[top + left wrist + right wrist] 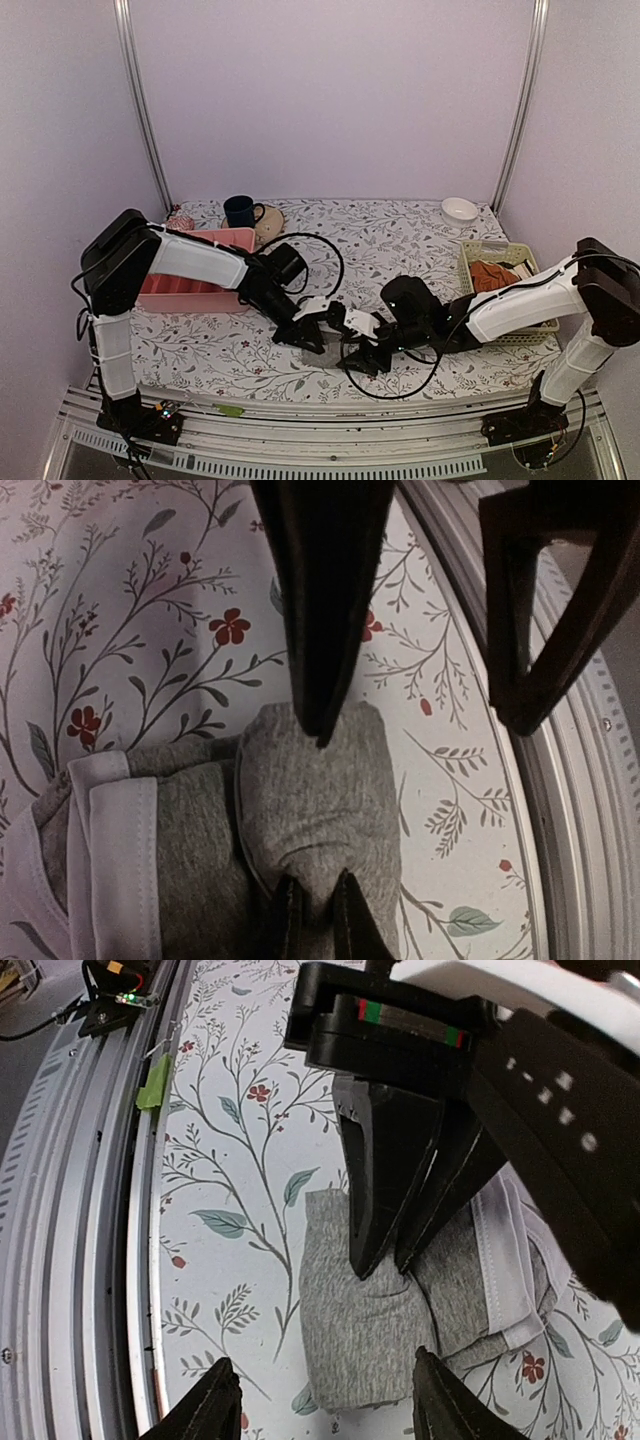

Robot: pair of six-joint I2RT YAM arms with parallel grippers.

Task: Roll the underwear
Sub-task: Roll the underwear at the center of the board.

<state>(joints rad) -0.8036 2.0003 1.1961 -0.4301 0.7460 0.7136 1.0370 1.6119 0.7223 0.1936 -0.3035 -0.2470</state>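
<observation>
The underwear (pixel 310 800) is grey cloth folded into a small bundle near the table's front edge, with pale trim (pixel 110 840) on its back side. My left gripper (pixel 315 885) is shut on a pinch of the grey fold. My right gripper (pixel 320 1360) is partly open and straddles the same fold of the underwear (pixel 350 1320). One of its fingers (pixel 320 600) points down onto the cloth and the other hangs beyond the cloth over the table edge. In the top view both grippers, left (pixel 305 335) and right (pixel 365 355), meet at the front centre and mostly hide the cloth.
A pink tray (pixel 200 290) stands at the left, with a dark mug (pixel 240 210) behind it. A white bowl (pixel 459 210) sits at the back right. A pale green basket (pixel 520 335) holds orange-red cloth (pixel 490 275). The metal front rail (pixel 80 1210) runs close by the bundle.
</observation>
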